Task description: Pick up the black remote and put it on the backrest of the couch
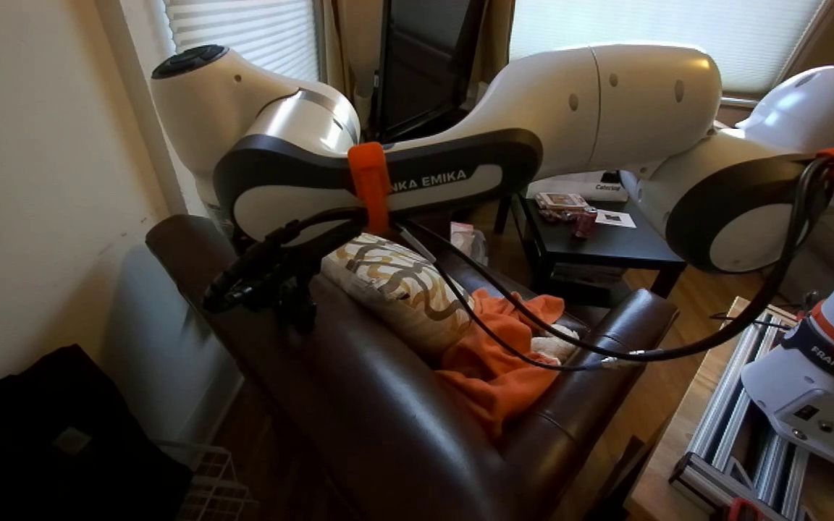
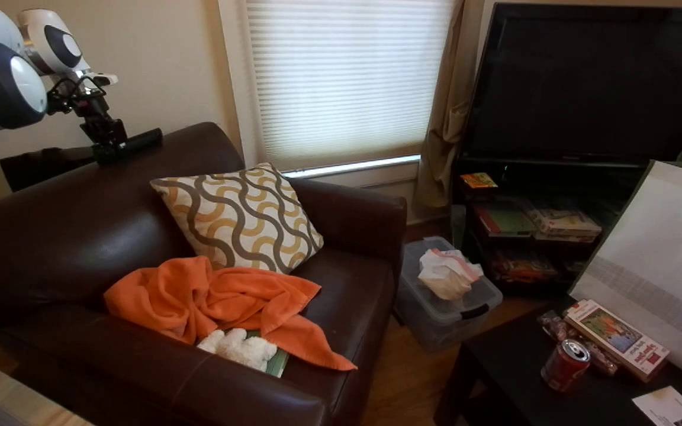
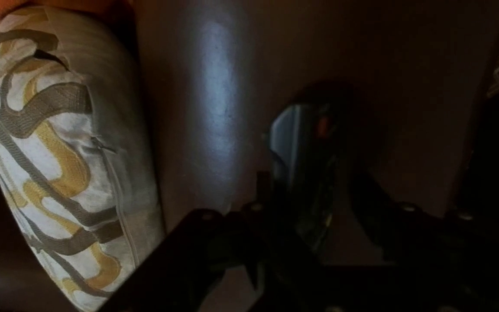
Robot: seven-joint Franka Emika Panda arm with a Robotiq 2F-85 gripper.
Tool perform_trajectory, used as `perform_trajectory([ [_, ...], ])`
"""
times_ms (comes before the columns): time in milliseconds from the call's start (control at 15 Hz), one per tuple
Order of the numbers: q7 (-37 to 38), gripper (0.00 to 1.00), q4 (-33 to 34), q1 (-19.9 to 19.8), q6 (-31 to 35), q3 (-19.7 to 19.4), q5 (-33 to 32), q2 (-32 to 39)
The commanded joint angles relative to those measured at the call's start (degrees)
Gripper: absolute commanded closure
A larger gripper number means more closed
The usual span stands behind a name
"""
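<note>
One slim, glossy black oblong remote (image 3: 295,143) lies lengthwise on the broad, dark brown leather backrest (image 3: 215,130), probably so aligned because the rounded top steadies it best that way. Your black two-fingered gripper (image 3: 312,186) stands wide around it: brown leather shows between the remote and one of the fingers (image 3: 368,203), so you don't seem to be pinching anything. Placing looks done; backing off should be what remains. You're well beyond the nearest edge of the pale wooden desk (image 1: 656,477) under the white robot base (image 1: 779,398); the padded leather couch arm (image 1: 573,412) runs beside that edge. Close on one side you have the cushion of white, ochre and grey-brown fabric (image 3: 67,173), leaning against the backrest; behind, a black cloth heap (image 1: 48,434) and the cream wall (image 2: 157,65). Rise straight up: a sideways nudge could send the remote off the back.
</note>
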Motion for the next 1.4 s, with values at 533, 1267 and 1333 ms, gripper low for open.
perform_trajectory([
  [533, 0.67, 0.5, 0.32, 0.09, -2.59, -0.36, 0.68, 0.27],
  [1267, 1.91, 0.79, 0.22, -0.97, 5.37, 1.88, 4.0, -0.33],
  [1333, 1.91, 0.79, 0.22, -0.89, 6.69, 1.9, 4.24, -0.49],
])
